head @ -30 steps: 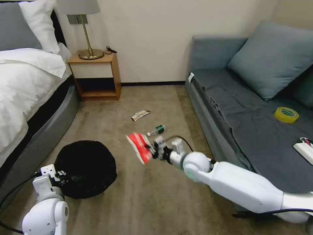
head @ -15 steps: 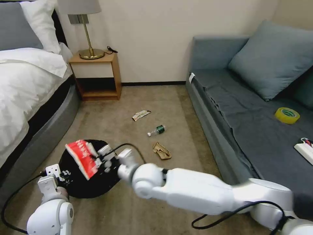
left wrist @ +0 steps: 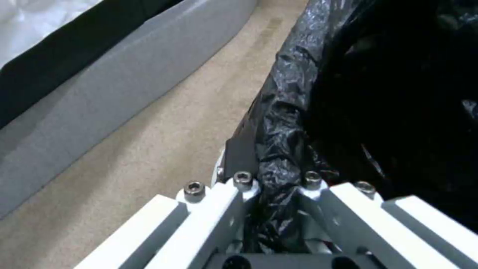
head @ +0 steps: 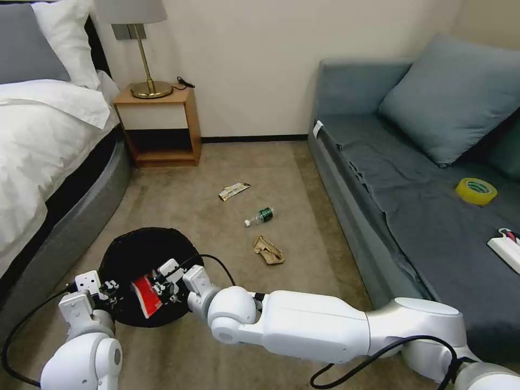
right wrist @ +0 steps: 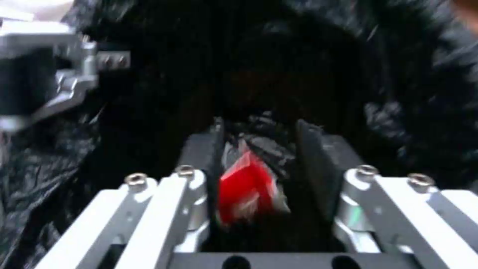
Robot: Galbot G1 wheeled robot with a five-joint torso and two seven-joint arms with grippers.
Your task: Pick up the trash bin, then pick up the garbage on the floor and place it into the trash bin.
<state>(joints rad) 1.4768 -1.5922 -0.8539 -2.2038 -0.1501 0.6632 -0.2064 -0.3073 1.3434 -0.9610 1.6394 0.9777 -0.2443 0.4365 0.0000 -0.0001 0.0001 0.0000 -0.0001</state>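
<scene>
Lower left of the head view: my right gripper (head: 157, 284), fingers parted, is releasing the crumpled red-and-white snack wrapper (head: 146, 295) over the round black-bag-lined trash bin (head: 138, 249). My left gripper (left wrist: 279, 186) is clenching the bin's rim.

Bedroom interior: beige carpet (head: 260, 162), cream wall (head: 254, 59). White-linen bed (head: 43, 141) at left, wooden nightstand (head: 157, 127) bearing a brass lamp (head: 142, 54), grey sofa (head: 411, 200) with cushion (head: 455, 97) at right.

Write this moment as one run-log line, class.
left gripper: shut on trash bin rim | right gripper: open over bin, red snack wrapper between fingers | floor: bottle, tan paper, beige wrapper
</scene>
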